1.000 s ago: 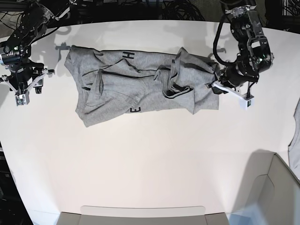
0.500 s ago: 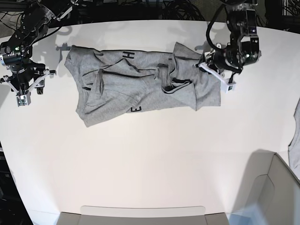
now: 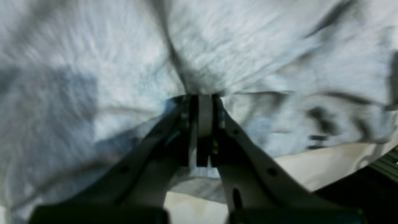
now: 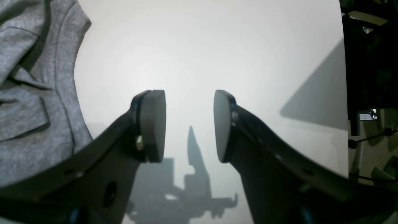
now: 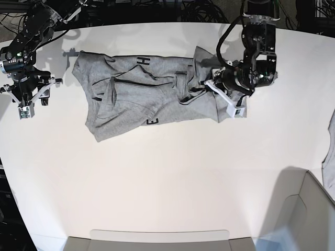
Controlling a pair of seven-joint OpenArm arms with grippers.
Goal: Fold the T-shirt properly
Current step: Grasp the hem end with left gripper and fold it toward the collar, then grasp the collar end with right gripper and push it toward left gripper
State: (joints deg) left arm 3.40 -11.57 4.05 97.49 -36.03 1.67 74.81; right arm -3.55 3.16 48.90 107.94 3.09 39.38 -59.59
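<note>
Grey heathered cotton T-shirt (image 5: 152, 97) lies crumpled across the upper centre of the white table (image 5: 167, 183), no clean fold made. Left gripper (image 5: 226, 94) pinches its right edge; right gripper (image 4: 189, 124), jaws apart, holds nothing at far left.

The left gripper (image 3: 203, 102) pinches a fold of the T-shirt (image 3: 248, 49).

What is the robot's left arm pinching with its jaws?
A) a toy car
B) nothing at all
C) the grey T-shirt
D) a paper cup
C: in the left wrist view the left gripper has its jaws shut on a bunched fold of the grey T-shirt.
</note>
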